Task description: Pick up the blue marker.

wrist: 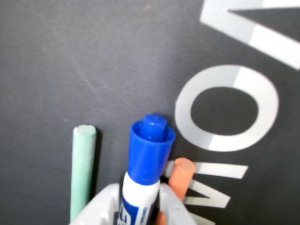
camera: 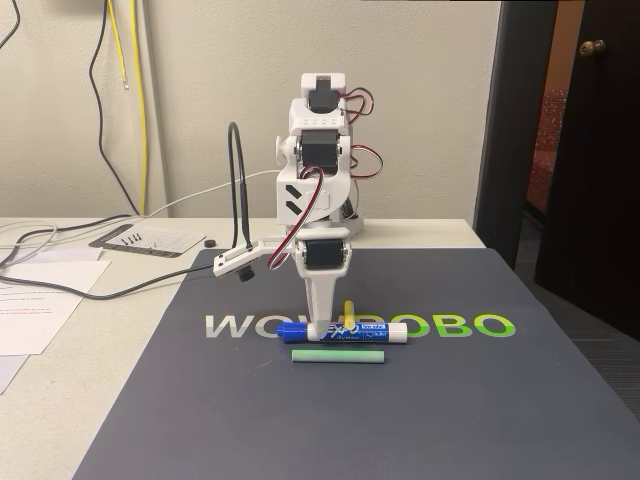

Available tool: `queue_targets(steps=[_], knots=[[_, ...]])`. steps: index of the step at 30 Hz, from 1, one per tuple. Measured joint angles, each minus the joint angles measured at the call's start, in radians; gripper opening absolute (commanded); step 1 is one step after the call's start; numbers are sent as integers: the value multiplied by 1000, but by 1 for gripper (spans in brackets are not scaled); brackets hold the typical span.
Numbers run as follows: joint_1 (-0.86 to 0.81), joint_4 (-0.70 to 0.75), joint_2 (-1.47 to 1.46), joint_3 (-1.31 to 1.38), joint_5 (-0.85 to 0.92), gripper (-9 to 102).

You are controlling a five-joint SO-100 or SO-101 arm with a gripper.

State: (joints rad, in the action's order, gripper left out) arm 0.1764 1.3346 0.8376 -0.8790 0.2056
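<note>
White plastic arm is standing at the back of a dark grey mat (camera: 420, 400) printed with large white and green letters; in the fixed view the arm is reaching straight down, and its gripper (camera: 322, 328) is coming down right onto the blue marker (camera: 350, 333); the marker is lying flat on the mat, running left to right in that view, its dark blue cap to the left and its white end to the right, right across the printed letters. In the wrist view the gripper (wrist: 140, 208) is sitting at the bottom edge, and its white fingers (wrist: 96, 208) are lying close on either side of the marker's white barrel (wrist: 138, 194), just behind the cap; whether they are actually pressing on it I cannot tell. Just in front of the marker in the fixed view a thin green stick (camera: 339, 355) is lying parallel to it, near but apart; in the wrist view it is showing to the marker's left. A thin orange stick (wrist: 180, 176) is lying on the marker's other side in the wrist view, just beside the cap. Off the mat, papers (camera: 35, 300) and black cables (camera: 60, 285) are lying on the pale table (camera: 60, 410).
</note>
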Motion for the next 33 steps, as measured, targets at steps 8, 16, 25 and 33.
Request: queue_targets(steps=[8, 16, 25, 33], knots=[[0, 74, -48, 100, 0, 0], [0, 104, -48, 101, -3, 0], [0, 334, -114, 380, -38, 0], [0, 534, -443, 1109, -92, 0]])
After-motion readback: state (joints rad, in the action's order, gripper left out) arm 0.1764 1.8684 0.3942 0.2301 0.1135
